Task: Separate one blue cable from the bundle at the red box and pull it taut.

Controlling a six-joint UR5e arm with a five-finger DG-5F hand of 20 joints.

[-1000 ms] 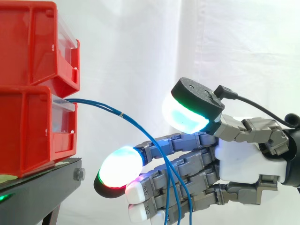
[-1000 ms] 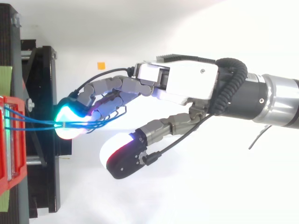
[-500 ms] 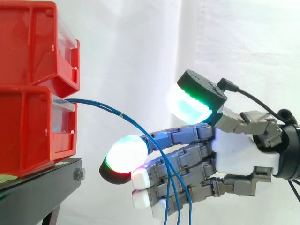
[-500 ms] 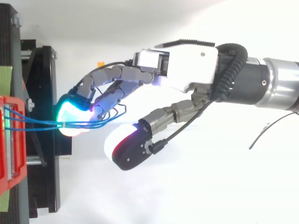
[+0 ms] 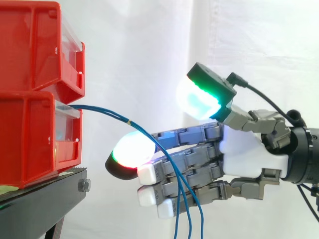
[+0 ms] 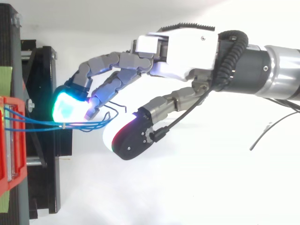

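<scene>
The hand is holding thumb and fingers wide apart around the blue cables, 3 o'clock of the red box, likely to isolate one.

glossy moulded plastic red bins, clear plastic fronts, matt black metal stand, thin smooth-sheathed blue cables, hand shelled in smooth white plastic, dull grey metal-looking fingers, milky translucent pads, softly creased white cloth curtain, brushed metal arm
</scene>
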